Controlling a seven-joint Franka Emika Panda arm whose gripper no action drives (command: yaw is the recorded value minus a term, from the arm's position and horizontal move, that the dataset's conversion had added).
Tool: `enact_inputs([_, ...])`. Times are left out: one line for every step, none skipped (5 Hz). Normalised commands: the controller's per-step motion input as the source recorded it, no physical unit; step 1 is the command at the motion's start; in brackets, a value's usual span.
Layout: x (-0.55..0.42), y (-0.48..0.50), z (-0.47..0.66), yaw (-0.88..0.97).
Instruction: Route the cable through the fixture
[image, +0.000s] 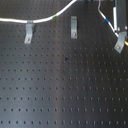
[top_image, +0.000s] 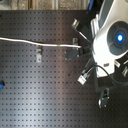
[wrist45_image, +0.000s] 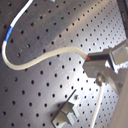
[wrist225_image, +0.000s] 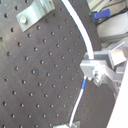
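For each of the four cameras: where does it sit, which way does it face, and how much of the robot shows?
First exterior view: raised, tilted down on the perforated board; three clips, cable; the gripper at the first exterior view's upper right.
Second exterior view: overhead, straight down; the arm fills the second exterior view's right.
First wrist view: on the gripper, facing the board; fingertips hold the cable.
Second wrist view: same mount, other side; fingers clamp it.
Both wrist views share the cable's blue band.
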Motion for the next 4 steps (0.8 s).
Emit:
enact_inputs([-0.256,-0.041,0.22,-0.07])
enact_inputs([-0.296,-0.16,0.15,0.17])
enact_inputs([-0.456,-0.323,0.1,0.31])
enact_inputs([-0.428,-0.22,0.18,0.44])
